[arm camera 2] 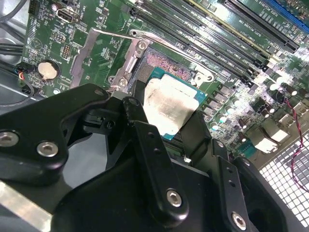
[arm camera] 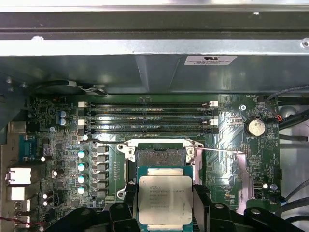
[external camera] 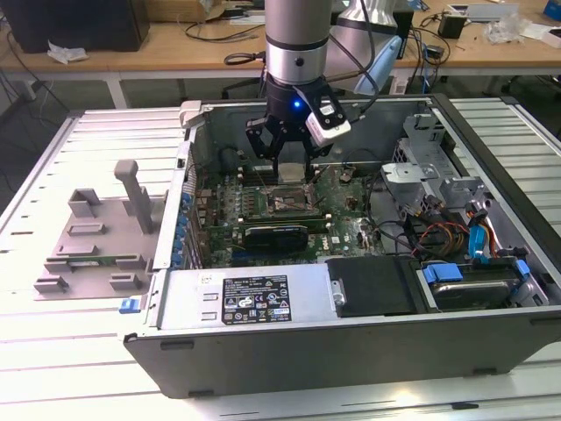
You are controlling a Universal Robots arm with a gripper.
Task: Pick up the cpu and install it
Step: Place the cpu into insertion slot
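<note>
My gripper (external camera: 287,158) reaches down into the open computer case (external camera: 166,346) over the motherboard. It is shut on the cpu (arm camera: 165,199), a flat square chip with a silvery-white top and green edge. Black fingers (arm camera: 199,203) press on two opposite sides of the chip. In the second wrist view the cpu (arm camera 2: 169,106) hangs tilted just above the open socket (arm camera 2: 161,60), partly overlapping it, with the pin field bare beyond its edge. The socket's metal load plate (arm camera 2: 89,53) stands flipped open. The socket frame (arm camera: 159,154) lies between the held chip and the memory slots.
Several memory slots (arm camera: 149,116) run beside the socket, and a coin battery (arm camera: 255,127) sits near them. The case's metal wall (arm camera: 154,48) rises behind. A grey tray (external camera: 96,237) lies outside the case at the exterior view's left. Drive bays with cables (external camera: 473,254) fill the right.
</note>
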